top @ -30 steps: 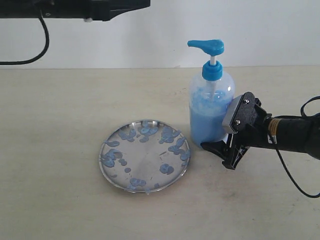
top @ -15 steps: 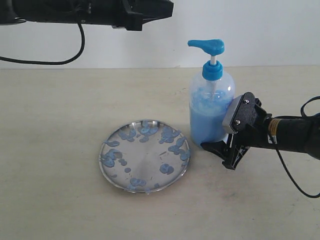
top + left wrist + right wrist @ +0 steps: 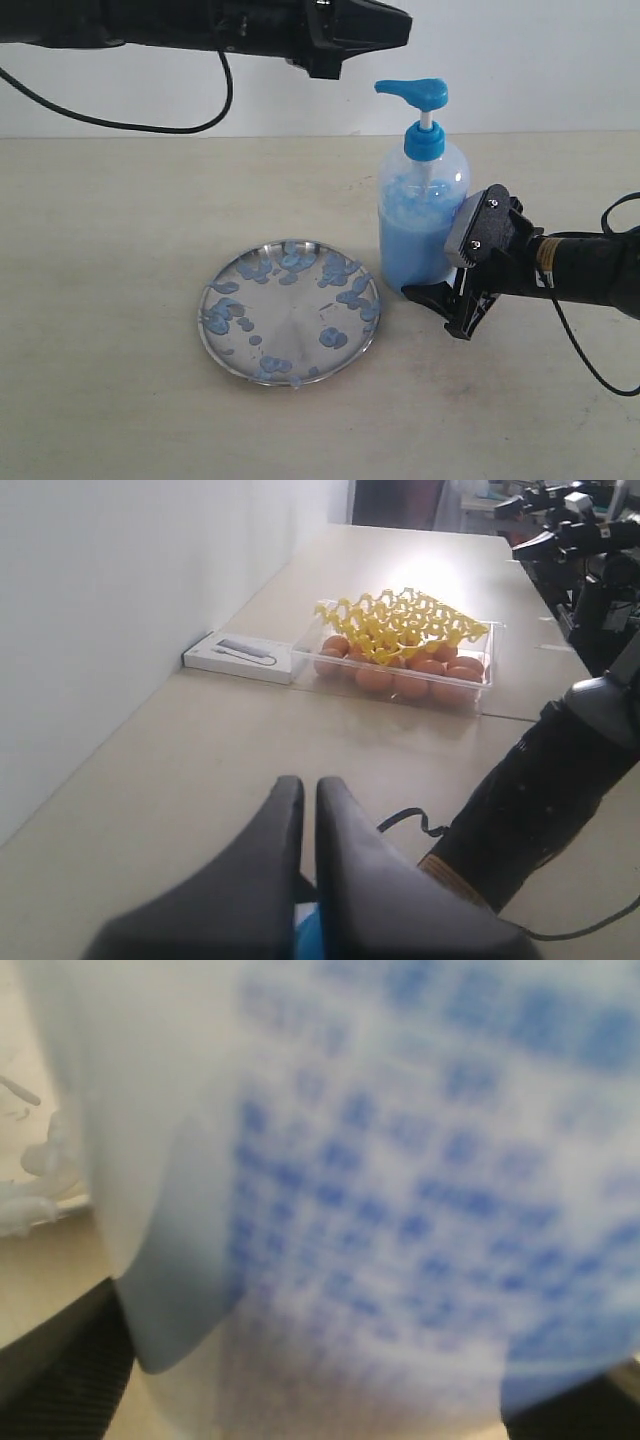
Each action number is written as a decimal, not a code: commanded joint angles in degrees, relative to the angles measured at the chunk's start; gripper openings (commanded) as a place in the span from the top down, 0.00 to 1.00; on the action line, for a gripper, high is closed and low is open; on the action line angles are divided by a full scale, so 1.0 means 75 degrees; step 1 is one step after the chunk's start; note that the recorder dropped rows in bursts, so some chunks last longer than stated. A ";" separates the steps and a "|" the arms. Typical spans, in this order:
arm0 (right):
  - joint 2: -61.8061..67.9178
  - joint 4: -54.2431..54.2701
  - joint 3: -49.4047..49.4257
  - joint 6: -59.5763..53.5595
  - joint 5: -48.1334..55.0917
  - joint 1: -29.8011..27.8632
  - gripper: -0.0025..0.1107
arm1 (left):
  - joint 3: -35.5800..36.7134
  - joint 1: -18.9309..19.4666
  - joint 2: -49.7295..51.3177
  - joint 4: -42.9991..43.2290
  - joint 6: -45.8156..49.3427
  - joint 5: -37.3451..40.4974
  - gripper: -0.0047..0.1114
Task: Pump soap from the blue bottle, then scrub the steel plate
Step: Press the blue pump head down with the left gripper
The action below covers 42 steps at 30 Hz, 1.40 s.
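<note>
The blue bottle [image 3: 422,205] stands upright right of the steel plate [image 3: 292,318], its blue pump head [image 3: 415,93] raised. Pale blue soap [image 3: 297,260] dots the plate in blobs and fills the bottle's lower half. My right gripper [image 3: 422,278] is shut on the bottle's base, one finger [image 3: 425,292] showing in front. In the right wrist view the blurred label [image 3: 400,1180] fills the picture between the fingers [image 3: 60,1360]. My left gripper [image 3: 403,28] hangs shut, just up and left of the pump head. A bit of that pump head [image 3: 312,935] shows under the closed fingertips [image 3: 285,795].
The left wrist view shows a clear box of eggs [image 3: 400,655] with a yellow insert and a flat white box [image 3: 240,656] against the wall. The right arm [image 3: 545,800] and its cable [image 3: 405,823] lie across the table. A black cable [image 3: 150,125] hangs below the left arm.
The left arm has swept to the right across the top of the exterior view, ending close to the pump head. The right gripper, bottle and plate have not moved.
</note>
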 commanded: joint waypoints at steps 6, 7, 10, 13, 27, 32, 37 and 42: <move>0.0014 -0.0157 0.0050 -0.0135 0.0269 -0.0008 0.98 | -0.0342 -0.0560 0.0198 0.0301 -0.0257 -0.0152 0.92; 0.0014 -0.0143 0.0050 -0.0135 0.0269 -0.0008 0.98 | -0.0342 -0.0620 0.0198 0.0508 -0.0343 -0.0168 0.92; 0.0014 -0.0120 0.0050 -0.0135 0.0269 -0.0008 0.98 | -0.0342 -0.0672 0.0211 0.0883 -0.0624 -0.0203 0.92; 0.0014 -0.0120 0.0050 -0.0135 0.0269 -0.0008 0.98 | -0.0342 -0.0672 0.0211 0.1040 -0.0675 -0.0255 0.92; 0.0014 -0.0109 0.0050 -0.0135 0.0269 -0.0008 0.98 | -0.0328 -0.0672 0.0348 0.1594 -0.1089 -0.0576 0.92; 0.0014 -0.0109 0.0050 -0.0135 0.0269 -0.0008 0.98 | -0.0328 -0.0672 0.0476 0.1840 -0.1402 -0.0540 0.92; 0.0014 -0.0111 0.0050 -0.0135 0.0253 -0.0008 0.98 | -0.0328 -0.0672 0.0822 0.1973 -0.1600 -0.0188 0.92; 0.0014 -0.0111 0.0050 -0.0135 0.0099 -0.0008 0.98 | -0.0328 -0.0672 0.1053 0.2426 -0.1816 -0.0118 0.92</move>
